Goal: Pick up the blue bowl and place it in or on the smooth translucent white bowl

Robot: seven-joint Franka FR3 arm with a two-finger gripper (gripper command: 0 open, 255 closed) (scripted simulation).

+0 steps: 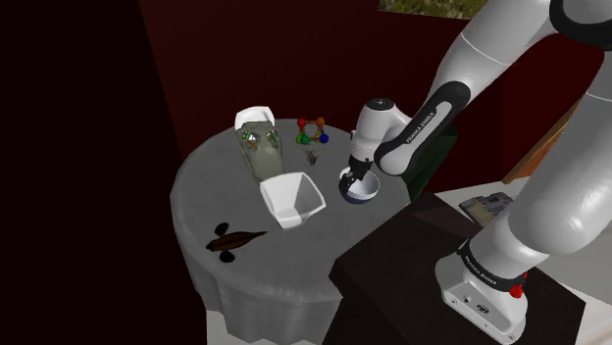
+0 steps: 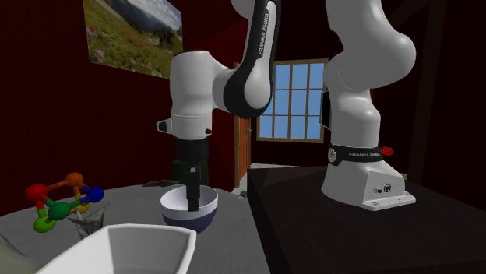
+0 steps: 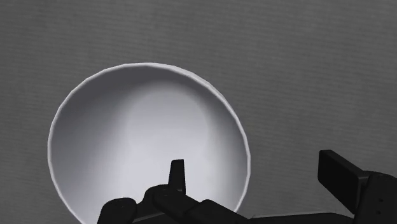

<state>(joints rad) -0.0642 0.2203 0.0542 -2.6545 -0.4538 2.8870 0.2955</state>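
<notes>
Blue bowl [image 1: 361,193], one; white bowl [image 1: 292,201], one.

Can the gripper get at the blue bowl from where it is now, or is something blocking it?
Probably yes: the gripper has its open fingers astride the rim of the blue bowl, one inside and one outside, with nothing else between them.

High shoulder and low tableside views share the blue bowl [image 1: 363,194].
</notes>
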